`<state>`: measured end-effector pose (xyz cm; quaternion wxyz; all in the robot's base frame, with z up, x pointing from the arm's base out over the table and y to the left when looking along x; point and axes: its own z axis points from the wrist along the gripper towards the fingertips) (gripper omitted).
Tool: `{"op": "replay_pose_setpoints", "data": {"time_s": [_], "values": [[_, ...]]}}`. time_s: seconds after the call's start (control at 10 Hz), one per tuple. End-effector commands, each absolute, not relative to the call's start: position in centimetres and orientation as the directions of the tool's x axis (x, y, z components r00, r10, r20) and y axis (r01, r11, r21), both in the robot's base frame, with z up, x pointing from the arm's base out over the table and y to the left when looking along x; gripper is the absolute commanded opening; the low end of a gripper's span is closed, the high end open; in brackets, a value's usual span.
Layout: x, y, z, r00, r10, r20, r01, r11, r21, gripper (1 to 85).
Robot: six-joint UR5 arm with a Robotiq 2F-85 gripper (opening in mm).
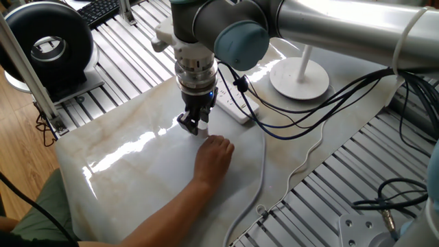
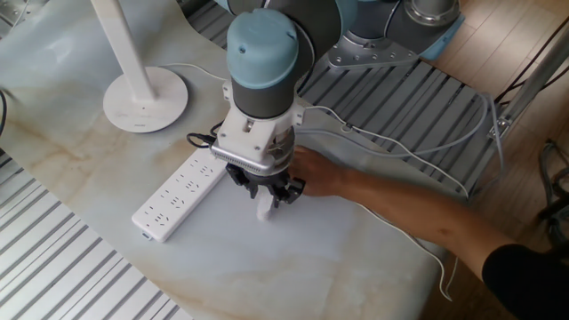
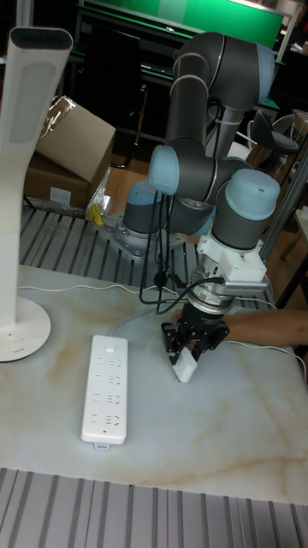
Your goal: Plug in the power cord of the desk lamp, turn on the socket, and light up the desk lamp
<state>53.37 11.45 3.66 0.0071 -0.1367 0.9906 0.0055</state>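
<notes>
My gripper points straight down over the marble table, its fingers shut on the small white plug of the power cord. The plug sticks out below the fingertips, close to the tabletop. The socket, a long white power strip, lies flat just beside the gripper with no plug in it. The desk lamp stands beyond it on its round base. The lamp head is unlit.
A person's hand rests on the table right next to the gripper. A black round fan stands at the far left. Black robot cables hang over the table's right side. Metal slats edge the table.
</notes>
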Motion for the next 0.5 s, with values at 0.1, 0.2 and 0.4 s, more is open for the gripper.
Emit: {"op": "replay_pose_setpoints", "data": {"time_s": [0.1, 0.2, 0.4], "values": [[53.73, 12.33, 3.52, -0.965, -0.261, -0.032, -0.262, 0.964, 0.04, 43.3], [53.71, 12.33, 3.46, -0.965, -0.259, -0.03, -0.26, 0.965, 0.04, 42.3], [53.81, 12.43, 3.34, -0.969, -0.246, -0.031, -0.247, 0.968, 0.04, 42.0]]}}
